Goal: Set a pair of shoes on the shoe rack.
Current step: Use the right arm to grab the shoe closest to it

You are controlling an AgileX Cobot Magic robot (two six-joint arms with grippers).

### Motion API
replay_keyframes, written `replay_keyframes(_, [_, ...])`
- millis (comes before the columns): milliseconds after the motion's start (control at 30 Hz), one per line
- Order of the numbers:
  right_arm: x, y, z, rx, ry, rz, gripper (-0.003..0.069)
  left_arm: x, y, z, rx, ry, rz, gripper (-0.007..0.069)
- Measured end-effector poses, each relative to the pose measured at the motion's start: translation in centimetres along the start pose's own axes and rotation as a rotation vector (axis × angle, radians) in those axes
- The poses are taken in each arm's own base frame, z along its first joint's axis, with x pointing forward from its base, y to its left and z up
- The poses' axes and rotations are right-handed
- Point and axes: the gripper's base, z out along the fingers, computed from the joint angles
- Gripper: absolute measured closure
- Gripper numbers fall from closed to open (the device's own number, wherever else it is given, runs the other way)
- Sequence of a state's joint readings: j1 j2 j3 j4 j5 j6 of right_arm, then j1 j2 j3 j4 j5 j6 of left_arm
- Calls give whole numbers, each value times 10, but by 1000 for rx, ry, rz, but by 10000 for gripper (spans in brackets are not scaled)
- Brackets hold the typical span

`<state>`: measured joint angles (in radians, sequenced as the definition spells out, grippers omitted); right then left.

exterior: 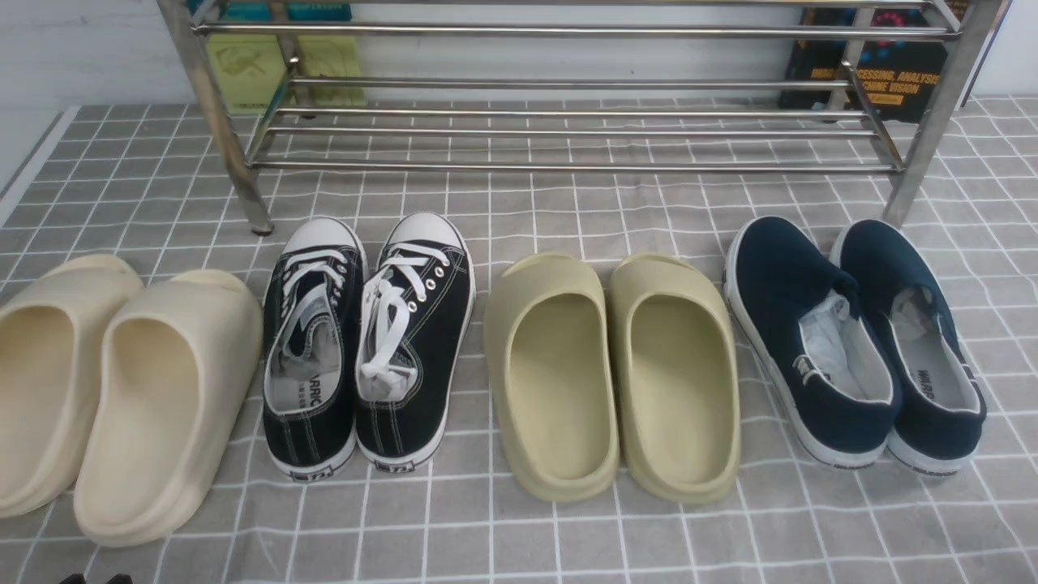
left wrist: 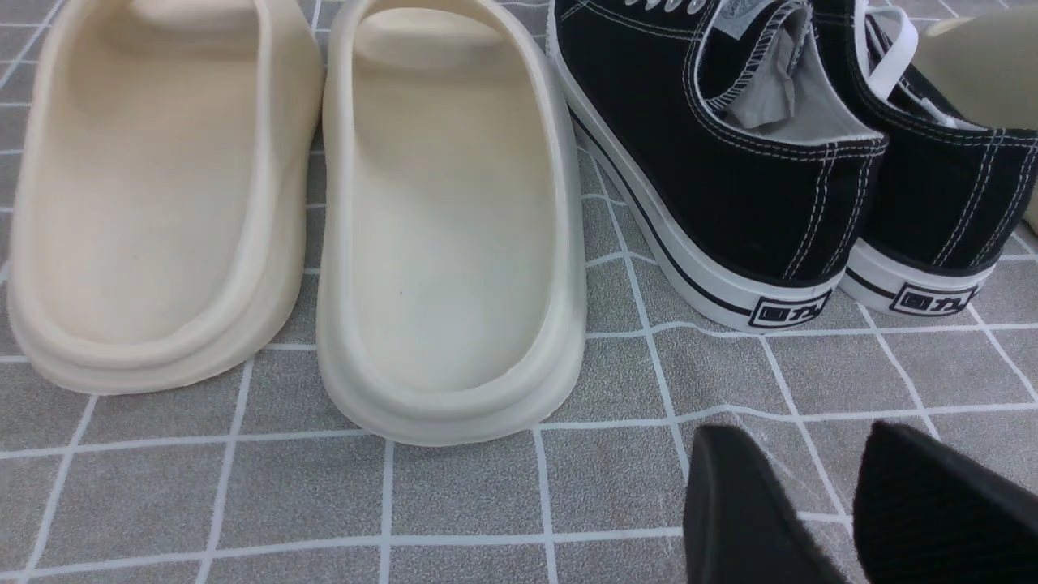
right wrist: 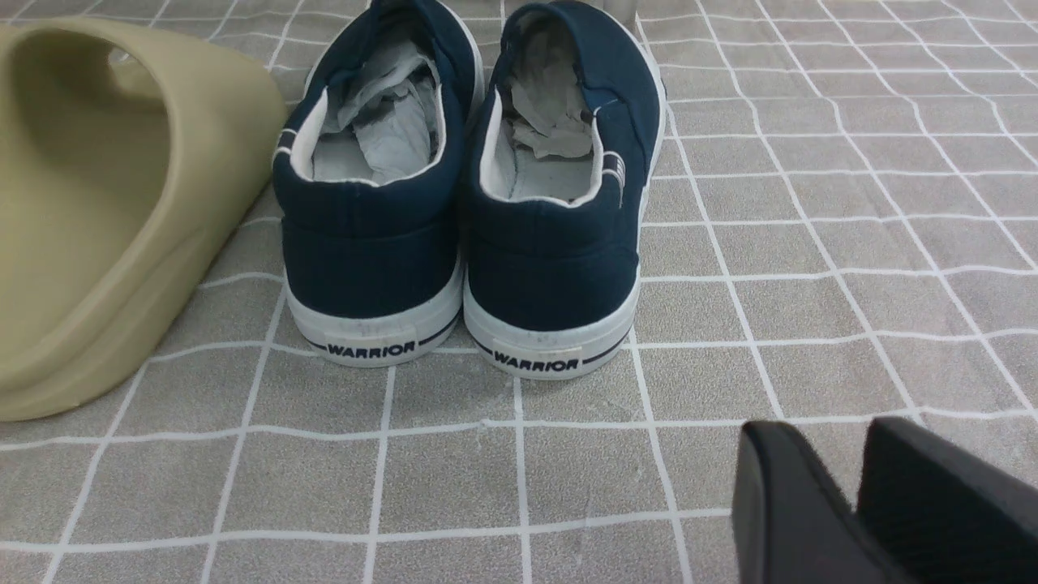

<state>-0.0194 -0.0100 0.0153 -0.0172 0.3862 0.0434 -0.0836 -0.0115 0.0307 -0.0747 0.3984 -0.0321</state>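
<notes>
Nearest the camera, the left gripper point(left wrist: 799, 438) hangs low over the grey checked cloth point(exterior: 568, 527). Its two black, finely ribbed fingers are only a narrow gap apart and grip nothing. It sits on the near side of the shoe row from the shoe rack point(exterior: 568, 167), by the heels of the cream slides point(left wrist: 446, 243) and the black lace-up sneakers point(left wrist: 730, 162). The right gripper point(right wrist: 823, 430) is posed the same way, low with a slim gap and nothing in it, just behind the heels of the pair of shoes point(right wrist: 365, 235), which bear "WARRIOR" tabs.

The navy pair is matte canvas on smooth white rubber soles. It has pale lining and crumpled paper inside, and its two shoes stand side by side and touching. In the front view the pair stands on the cloth just short of the rack's right front leg, toes pointing toward it and not on any shelf.

The olive foam slides point(exterior: 551, 365) are thick, rounded and seamless and lie before the rack's middle. The black lace-ups have white toe caps and white stitching and sit before its left part. The cream slides lie out past its left leg.

The rack is made of shiny round steel tubes, with long horizontal bars between upright legs. Behind it a black book point(exterior: 892, 73) and a green one point(exterior: 243, 65) lean at the wall
</notes>
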Motion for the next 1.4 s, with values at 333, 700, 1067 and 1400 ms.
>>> replay_keyframes(333, [0, 0, 0, 0, 0, 0, 454, 0, 0, 0, 0, 0, 0, 387])
replay_keyframes(700, [0, 0, 0, 0, 0, 0, 447, 0, 0, 0, 0, 0, 0, 387])
replay_keyframes(1067, [0, 0, 0, 0, 0, 0, 433, 0, 0, 0, 0, 0, 0, 387])
replay_keyframes(1400, [-1, 0, 0, 0, -7, 0, 422, 0, 0, 0, 0, 0, 0, 387])
